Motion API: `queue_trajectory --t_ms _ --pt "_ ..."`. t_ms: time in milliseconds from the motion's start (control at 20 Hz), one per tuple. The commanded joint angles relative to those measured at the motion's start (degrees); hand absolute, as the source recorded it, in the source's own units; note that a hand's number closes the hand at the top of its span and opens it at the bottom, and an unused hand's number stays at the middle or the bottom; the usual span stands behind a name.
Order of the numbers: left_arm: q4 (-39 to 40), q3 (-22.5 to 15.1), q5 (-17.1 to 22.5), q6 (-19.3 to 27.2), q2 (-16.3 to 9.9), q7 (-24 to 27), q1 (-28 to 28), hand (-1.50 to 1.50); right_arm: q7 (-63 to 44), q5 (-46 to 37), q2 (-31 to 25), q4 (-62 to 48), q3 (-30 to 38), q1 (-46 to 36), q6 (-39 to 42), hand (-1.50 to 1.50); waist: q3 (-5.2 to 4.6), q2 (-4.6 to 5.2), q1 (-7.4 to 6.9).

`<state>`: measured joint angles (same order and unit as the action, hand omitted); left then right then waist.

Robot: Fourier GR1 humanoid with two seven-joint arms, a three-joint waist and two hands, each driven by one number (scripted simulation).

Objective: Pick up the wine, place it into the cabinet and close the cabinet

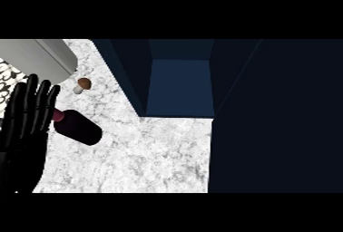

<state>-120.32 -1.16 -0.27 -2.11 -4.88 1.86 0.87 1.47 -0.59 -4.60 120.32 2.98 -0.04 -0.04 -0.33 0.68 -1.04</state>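
The wine bottle (78,127), dark with a red neck, lies on its side on the marble counter (140,154) at the left. My left hand (26,113) stands at the view's left edge with straight fingers pointing up, just left of the bottle's neck and partly over it. The dark blue cabinet (181,86) stands at the back of the counter with its inside showing. Its open door (275,118) fills the right side of the view. My right hand does not show.
A small brown mushroom (83,84) sits on the counter behind the bottle. A grey block (47,56) stands at the upper left corner, with a patterned black and white surface (10,79) below it.
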Motion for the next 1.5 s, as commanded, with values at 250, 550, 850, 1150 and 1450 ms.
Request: queue_trajectory --t_ms 250,550,850,1150,1450 --pt "8.08 6.67 2.97 -2.72 -4.92 -4.09 -11.39 -1.5 -4.13 3.49 -0.68 10.12 -1.22 7.15 3.73 -1.5 0.33 -0.73 1.53" --pt "-4.5 5.95 11.81 6.28 2.3 -20.53 -8.52 -1.5 -10.26 15.87 -1.68 11.14 -12.12 9.56 13.68 -1.5 0.4 -1.09 0.61" --pt "-15.06 0.53 5.44 12.92 3.22 -30.29 -8.93 -1.5 -17.9 19.44 -2.89 19.72 -11.33 10.0 11.97 -1.5 0.34 -0.8 1.11" --pt "-27.16 -4.5 -1.91 19.08 2.48 -45.41 -11.57 -1.5 -15.15 17.6 -1.72 18.85 -12.04 12.79 13.01 -1.5 0.4 -0.88 1.16" --pt "-32.02 -0.94 0.22 19.31 -1.2 -52.48 -12.47 -1.5 -25.91 20.48 -3.06 25.54 -11.06 7.01 7.74 -1.5 0.34 -1.0 0.79"
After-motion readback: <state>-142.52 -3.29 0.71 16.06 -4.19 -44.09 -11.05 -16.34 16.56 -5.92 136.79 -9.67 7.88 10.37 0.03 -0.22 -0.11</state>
